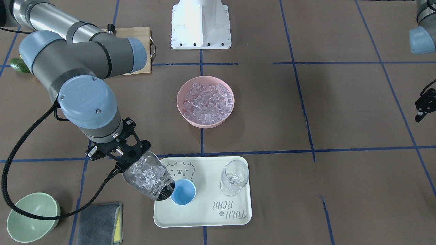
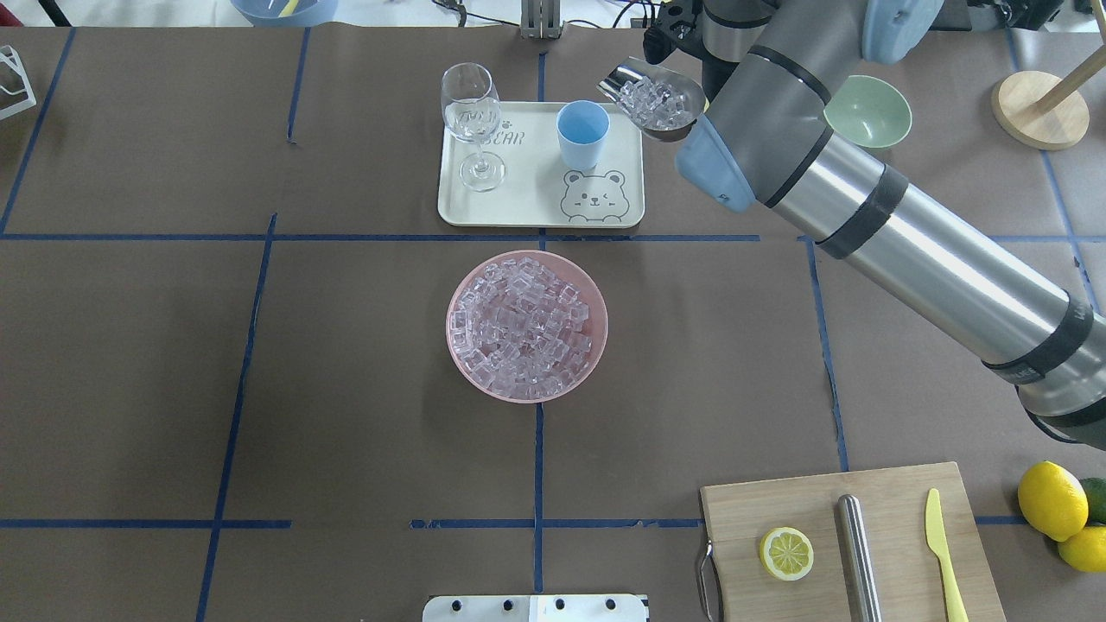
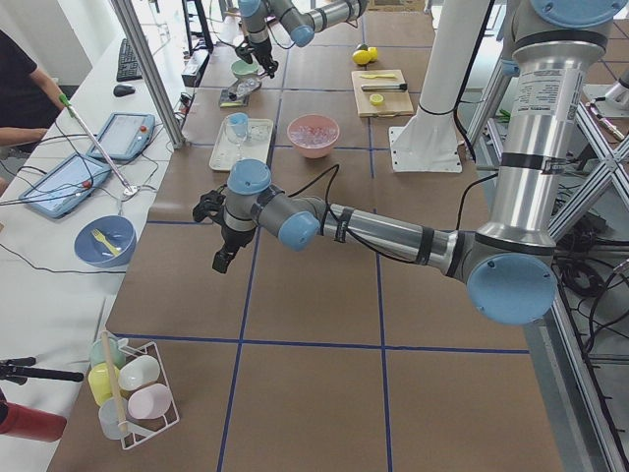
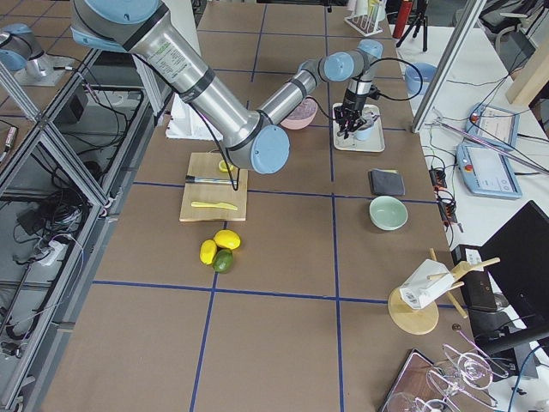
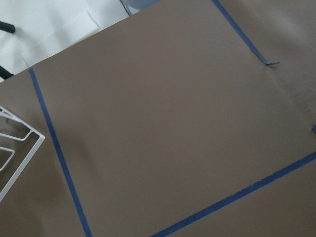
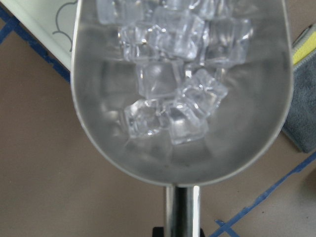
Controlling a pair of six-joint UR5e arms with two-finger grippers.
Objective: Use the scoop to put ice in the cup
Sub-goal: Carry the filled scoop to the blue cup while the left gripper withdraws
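My right gripper (image 1: 126, 159) is shut on the handle of the steel scoop (image 1: 150, 178), which is held tilted over the tray's edge. The scoop's mouth is beside the rim of the light-blue cup (image 1: 183, 191). Several clear ice cubes (image 6: 173, 98) lie in the scoop's trough (image 6: 182, 163). The cup (image 2: 582, 134) stands upright on the tray and its inside looks empty. More ice (image 1: 207, 100) fills the pink bowl (image 1: 178, 105) at the table's middle. My left gripper (image 1: 422, 109) hangs far off to the side over bare table, and its jaws are wide open.
The cream tray (image 1: 204, 217) also bears a clear wine glass (image 1: 234, 177). A pale green bowl (image 1: 32, 216) and a grey cloth (image 1: 98, 223) lie by the scoop's side. A cutting board (image 2: 899, 510) with lemon half, knife and steel cylinder sits near the robot's base.
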